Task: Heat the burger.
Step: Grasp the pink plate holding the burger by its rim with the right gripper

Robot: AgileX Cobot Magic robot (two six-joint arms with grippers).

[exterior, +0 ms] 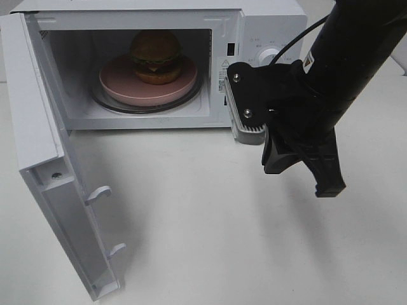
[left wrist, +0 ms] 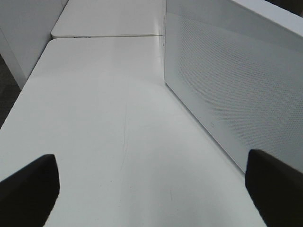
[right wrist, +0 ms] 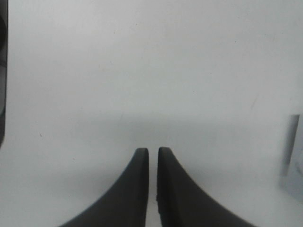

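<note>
The left gripper (left wrist: pixel 151 189) hangs over the matte white table (left wrist: pixel 104 118), its blunt black fingers spread wide and holding nothing. The right gripper (right wrist: pixel 152 150) has curved black fingers with only a thin slit between them, also empty. Beyond them, the smooth white door (exterior: pixel 60 210) of the boxy microwave (exterior: pixel 267 32) stands swung open. Deep inside, the glossy-bunned burger (exterior: pixel 156 57) sits on a round pink plate (exterior: pixel 121 86) on the glass turntable (exterior: pixel 127 108).
</note>
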